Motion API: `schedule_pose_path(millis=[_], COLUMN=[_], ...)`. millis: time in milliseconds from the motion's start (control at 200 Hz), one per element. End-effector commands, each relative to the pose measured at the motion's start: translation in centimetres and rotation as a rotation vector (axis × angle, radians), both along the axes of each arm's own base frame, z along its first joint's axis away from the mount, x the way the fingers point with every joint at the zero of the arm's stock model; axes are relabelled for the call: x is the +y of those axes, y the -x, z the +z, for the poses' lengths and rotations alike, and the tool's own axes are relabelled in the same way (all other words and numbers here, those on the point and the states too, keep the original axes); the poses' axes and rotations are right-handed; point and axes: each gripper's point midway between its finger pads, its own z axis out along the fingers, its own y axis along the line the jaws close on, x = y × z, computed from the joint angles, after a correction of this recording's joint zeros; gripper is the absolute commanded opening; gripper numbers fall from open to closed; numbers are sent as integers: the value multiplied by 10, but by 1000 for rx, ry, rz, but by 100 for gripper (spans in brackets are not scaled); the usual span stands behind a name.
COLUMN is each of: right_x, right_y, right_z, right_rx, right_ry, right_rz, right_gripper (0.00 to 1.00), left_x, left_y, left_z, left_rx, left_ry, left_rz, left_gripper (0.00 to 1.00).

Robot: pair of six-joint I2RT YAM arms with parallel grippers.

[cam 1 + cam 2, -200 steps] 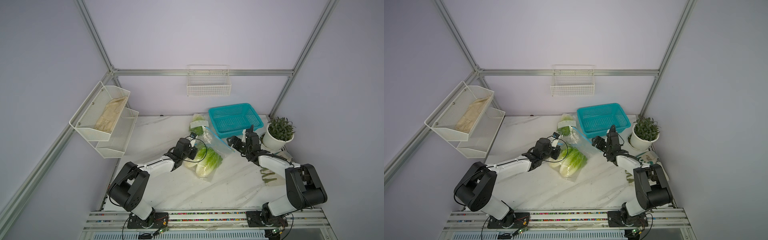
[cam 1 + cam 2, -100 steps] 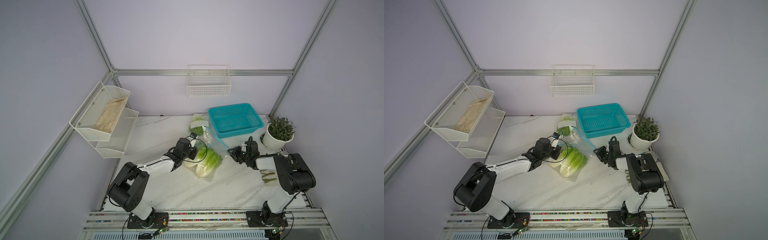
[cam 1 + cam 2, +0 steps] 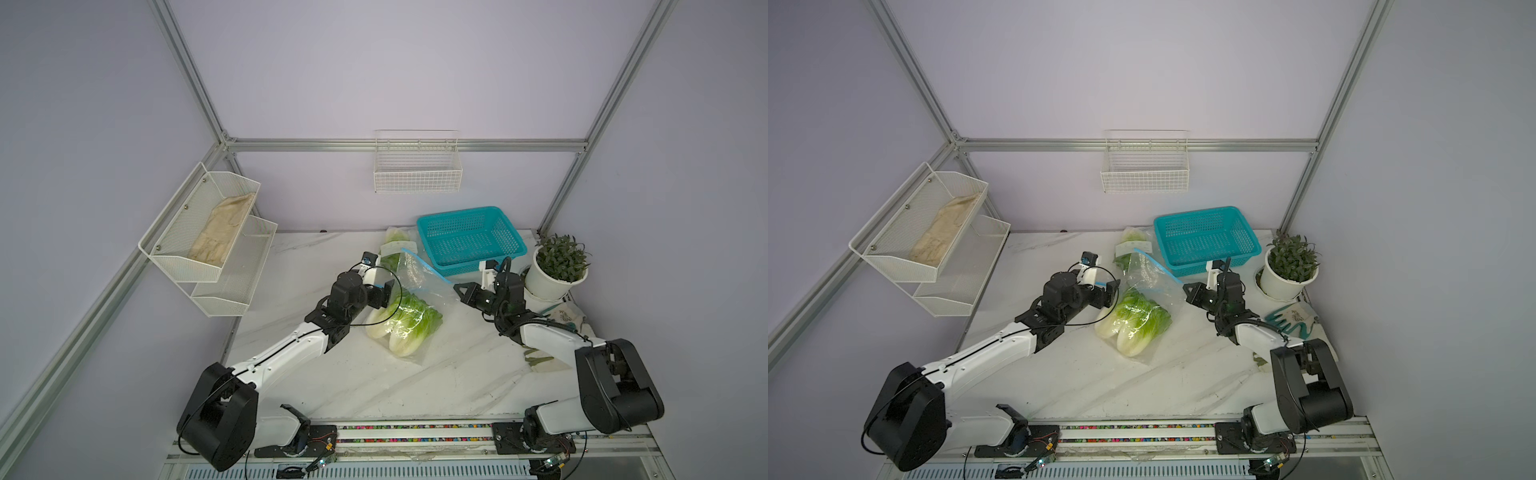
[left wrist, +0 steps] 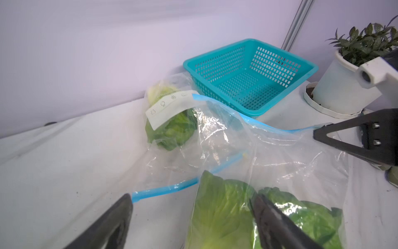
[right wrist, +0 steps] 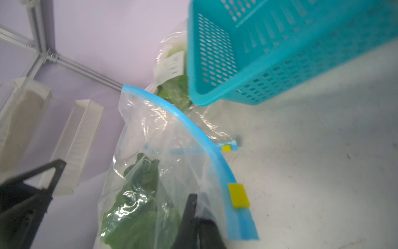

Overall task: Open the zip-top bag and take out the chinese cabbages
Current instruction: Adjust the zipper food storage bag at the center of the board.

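Two pale-green chinese cabbages [image 3: 405,328] lie bagged. The right claw [image 3: 458,289] pinches the clear blue-zippered bag [image 3: 419,276], apparently steadying it; the left claw [image 4: 192,199] gapes empty.

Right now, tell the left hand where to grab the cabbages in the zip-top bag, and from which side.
Probably grip the leafy ends of the cabbages, coming in through the zip-top bag's open mouth. Their leaves point toward that mouth; the white bases lie at the closed end. The right hand pinches the lip up; the open left hand faces it.
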Motion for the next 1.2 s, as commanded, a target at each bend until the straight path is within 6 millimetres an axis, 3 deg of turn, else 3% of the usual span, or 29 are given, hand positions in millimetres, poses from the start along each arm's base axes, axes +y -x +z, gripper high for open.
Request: schedule_pose_path(millis=[0,165,405,425,680,920,1195], right_x=[17,37,54,55,65,63,59], right_y=[6,20,31,32,61,58,50], right_z=[37,79,128,131,165,160,160], right_rx=[-267,-563,-797,-812,-942,-920,-896], right_ry=[187,274,300,301,234,259,267], right_rz=[100,188,280,288,389,383,336], right_gripper=[0,0,0,0,0,0,0], left_x=[1,-10,-36,-41,-69,-90,-107], left_y=[-4,-13,-26,-33,-25,-10,7], left_z=[53,90,134,123,144,127,113], left_rx=[-88,-145,-200,-174,-180,-99,-18], left_ry=[70,-22,-106,-118,-188,-197,-133], left_rz=[-22,-105,-266,-285,-573,-796,-879], left_gripper=[100,100,100,100,100,100,99])
